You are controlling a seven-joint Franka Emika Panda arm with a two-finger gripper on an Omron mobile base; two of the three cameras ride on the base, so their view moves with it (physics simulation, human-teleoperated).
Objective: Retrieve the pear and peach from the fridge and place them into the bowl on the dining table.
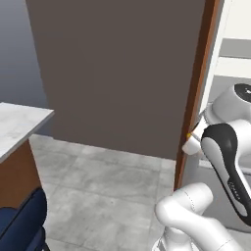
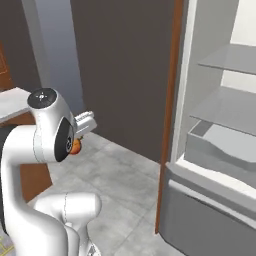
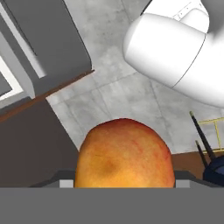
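Note:
A red-orange peach (image 3: 124, 153) sits low in the hand view, and my gripper (image 3: 124, 183) is shut on it; the fruit hides most of the fingers. From the right base view a sliver of the peach (image 2: 76, 146) peeks out under the hand, which hangs over the floor left of the fridge. The fridge (image 2: 220, 150) stands open, with a white interior, grey shelves and a lower drawer. A corner of the marble-topped dining table (image 1: 19, 125) shows at the left. The pear and the bowl are out of view.
A tall dark panel with an orange-brown wooden edge (image 1: 196, 88) stands between the floor and the fridge (image 1: 230, 59). A dark blue chair (image 1: 22, 223) sits beside the table's wooden base. Grey tiled floor (image 1: 108, 181) lies open ahead.

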